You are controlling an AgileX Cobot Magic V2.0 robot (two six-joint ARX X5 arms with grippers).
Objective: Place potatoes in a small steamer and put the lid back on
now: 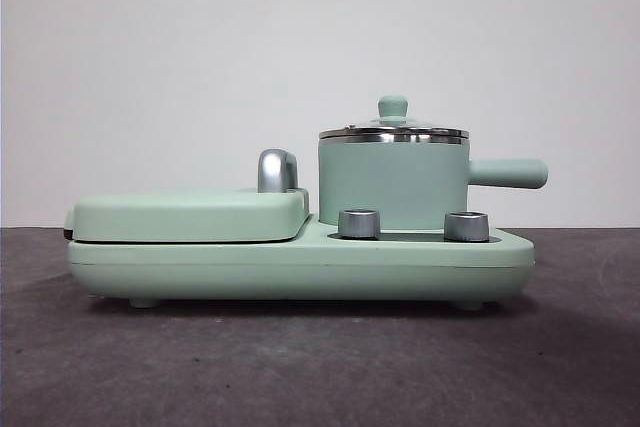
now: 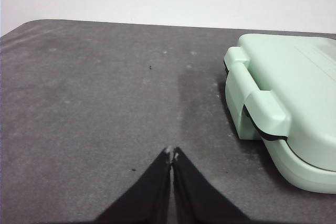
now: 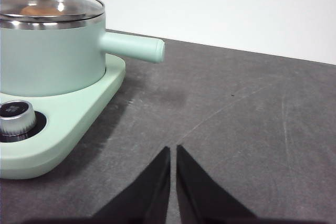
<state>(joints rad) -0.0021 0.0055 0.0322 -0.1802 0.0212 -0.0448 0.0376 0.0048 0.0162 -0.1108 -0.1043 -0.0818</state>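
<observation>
Mint green filled my front view: the small steamer (image 1: 392, 185) stood on the right half of a pale green cooking base (image 1: 300, 265), its straight side handle (image 1: 507, 174) pointing right. The glass lid (image 1: 393, 131) sat closed on the steel rim, knob (image 1: 392, 106) upright. Through the glass in my right wrist view I could make out something orange-brown, the potato (image 3: 37, 10), lying inside the pot under the lid. Two silver dials (image 1: 359, 223) sat on the base in front of the pot, and the flat griddle cover (image 1: 190, 215) lay shut on the left half, a chrome latch (image 1: 277, 170) behind it.

Both arms waited off to the sides. My left gripper (image 2: 171, 153) hovered over the bare grey table (image 2: 94, 103) beside the griddle end, fingers pressed together and holding nothing. My right gripper (image 3: 173, 149) hung over the table near the pot's handle side, fingers nearly touching, a thin slit between them, likewise holding nothing.
</observation>
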